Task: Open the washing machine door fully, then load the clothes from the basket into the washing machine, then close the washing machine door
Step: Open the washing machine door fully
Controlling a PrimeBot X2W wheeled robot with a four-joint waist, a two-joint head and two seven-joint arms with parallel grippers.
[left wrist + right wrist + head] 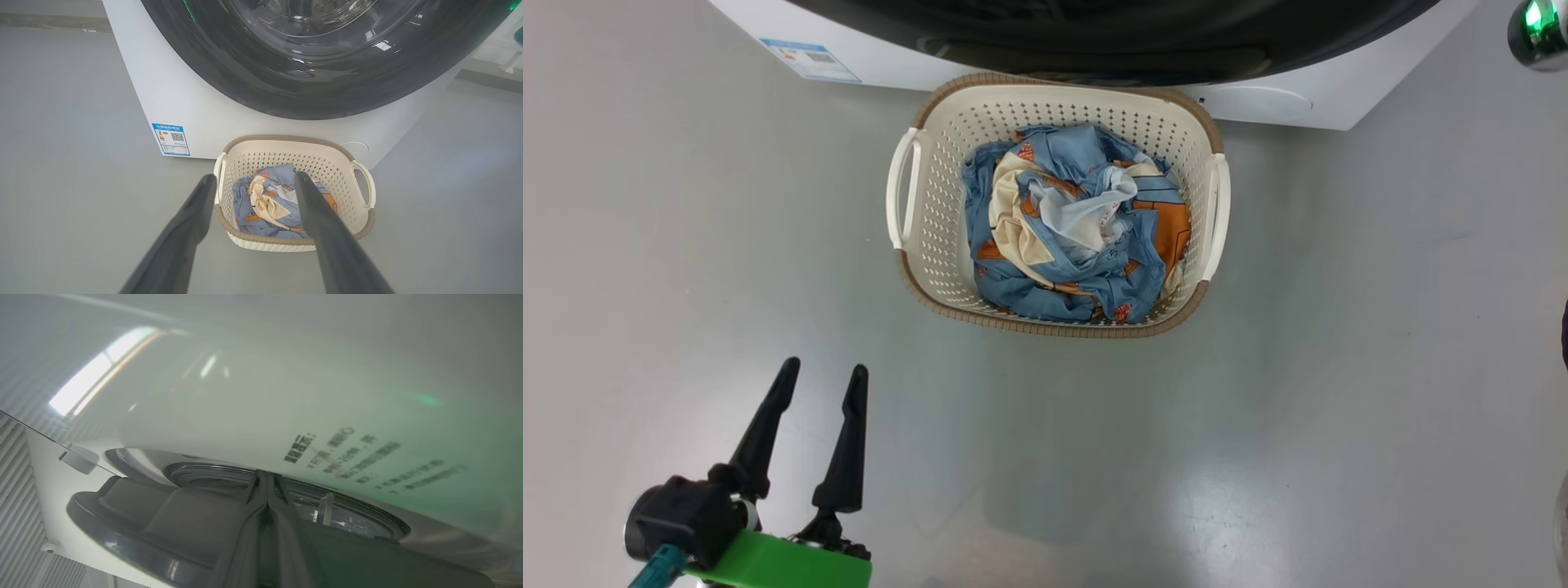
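The cream-white basket (939,204) stands on the grey floor right in front of the washing machine (1258,102), with light blue, orange-brown and cream clothes (1078,229) heaped inside. The door's black rim (1111,33) crosses the top edge. My left gripper (823,369) hangs open and empty, near and to the left of the basket. Its wrist view shows the basket (286,157), the clothes (265,200), the machine (184,94) and the door (286,90) with its glass bowl. My right gripper (267,475) is shut, fingertips at the seam between the dark door (163,522) and the white machine front (245,408).
Bare grey floor (1339,408) spreads around the basket on the left, right and near sides. A blue label sticker (810,59) sits low on the machine's left front. A shiny round part with a green light (1539,28) shows in the top right corner.
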